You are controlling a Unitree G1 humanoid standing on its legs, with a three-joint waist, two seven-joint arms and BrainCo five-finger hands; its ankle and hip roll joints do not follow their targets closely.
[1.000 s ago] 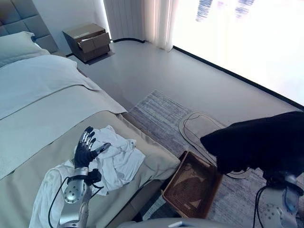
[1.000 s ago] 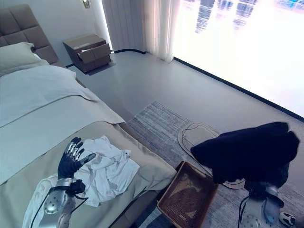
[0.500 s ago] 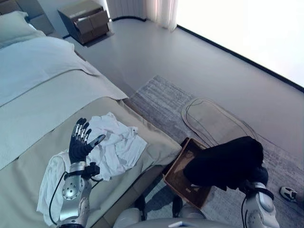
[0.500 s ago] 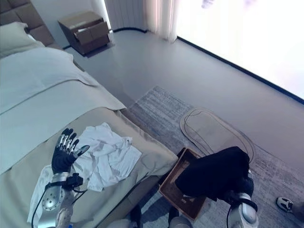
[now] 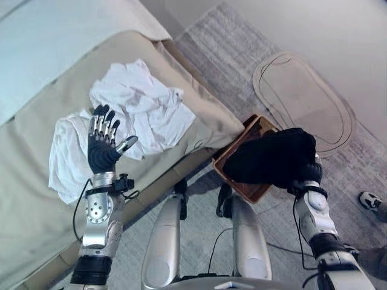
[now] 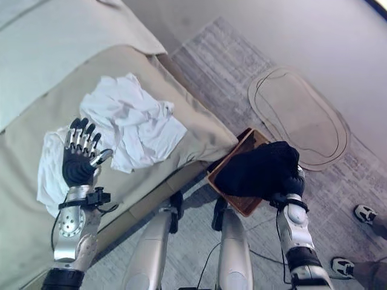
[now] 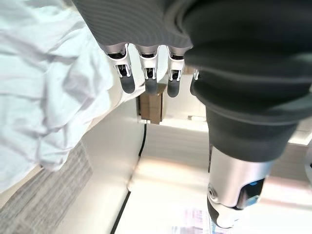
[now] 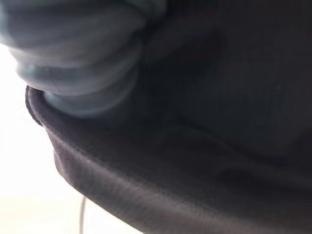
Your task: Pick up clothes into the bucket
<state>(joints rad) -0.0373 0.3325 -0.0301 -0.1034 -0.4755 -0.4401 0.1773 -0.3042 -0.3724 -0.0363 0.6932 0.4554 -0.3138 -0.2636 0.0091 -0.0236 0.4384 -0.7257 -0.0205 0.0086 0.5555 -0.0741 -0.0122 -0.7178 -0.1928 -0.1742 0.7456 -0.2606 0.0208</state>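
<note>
A black garment [image 5: 272,157] hangs bunched over the brown woven basket [image 5: 231,162] on the floor beside the bed, covering most of it. My right hand [image 5: 311,174] is at the garment's right end, buried under the cloth, which also shows in the right wrist view [image 8: 219,122]. A crumpled white shirt [image 5: 142,106] lies on the bed, with another white cloth [image 5: 63,157] to its left. My left hand [image 5: 103,151] is raised above the bed edge just in front of them, open with straight fingers [image 7: 146,80] and holding nothing.
The beige bed [image 5: 36,199] takes up the left side. A grey striped rug [image 5: 242,66] with an oval mat [image 5: 302,99] lies beyond the basket. A person's shoe [image 5: 369,200] stands at the right edge.
The camera has tilted down toward the floor. My right arm has come down and left with the black garment, from high at the right to over the basket. The left hand stays raised and open.
</note>
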